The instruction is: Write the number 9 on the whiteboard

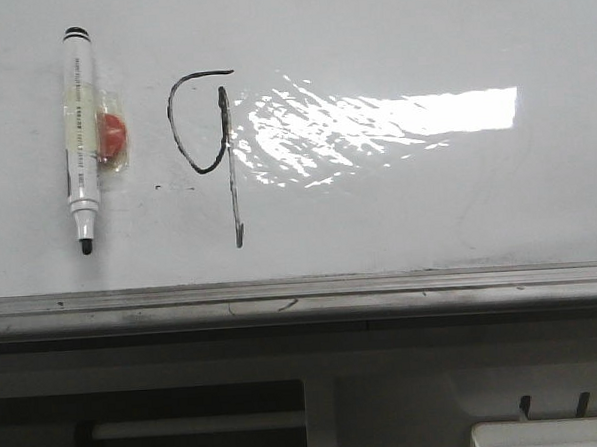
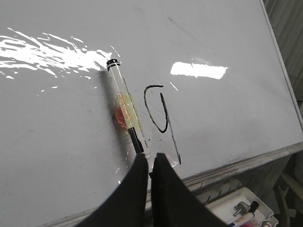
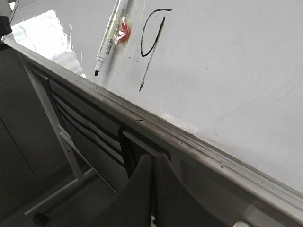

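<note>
Off whiteboard | L hand closed, empty | R hand closed, empty | number 9 drawn

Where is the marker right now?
In the front view the marker sits on the whiteboard at its left side, tip down, uncapped, just left of the number 9 and above the grey rail; neither end effector holds it.
</note>
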Controlling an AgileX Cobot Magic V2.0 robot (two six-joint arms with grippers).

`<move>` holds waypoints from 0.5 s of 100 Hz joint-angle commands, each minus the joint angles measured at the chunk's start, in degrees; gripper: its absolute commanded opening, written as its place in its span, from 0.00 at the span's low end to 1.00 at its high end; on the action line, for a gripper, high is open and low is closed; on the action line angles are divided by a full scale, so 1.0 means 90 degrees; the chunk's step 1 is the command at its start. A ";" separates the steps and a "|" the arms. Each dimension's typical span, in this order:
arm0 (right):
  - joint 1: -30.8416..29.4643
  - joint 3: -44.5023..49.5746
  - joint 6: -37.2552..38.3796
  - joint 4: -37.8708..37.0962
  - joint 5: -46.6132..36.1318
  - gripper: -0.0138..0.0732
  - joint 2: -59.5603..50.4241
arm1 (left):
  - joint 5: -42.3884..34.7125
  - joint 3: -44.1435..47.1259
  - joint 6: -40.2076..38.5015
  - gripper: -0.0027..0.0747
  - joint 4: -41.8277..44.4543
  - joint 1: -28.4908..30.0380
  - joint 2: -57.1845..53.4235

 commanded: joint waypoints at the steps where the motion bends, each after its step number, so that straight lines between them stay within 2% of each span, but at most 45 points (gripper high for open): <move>1: 0.0001 -0.0168 -0.0050 -0.0075 -0.0533 0.08 0.0020 | -0.0462 -0.0178 -0.0017 0.01 0.0015 0.0011 0.0062; 50: 0.0001 -0.0168 -0.0050 -0.0075 -0.0533 0.08 0.0020 | -0.0431 -0.0068 -0.0017 0.01 0.0020 0.0100 0.0062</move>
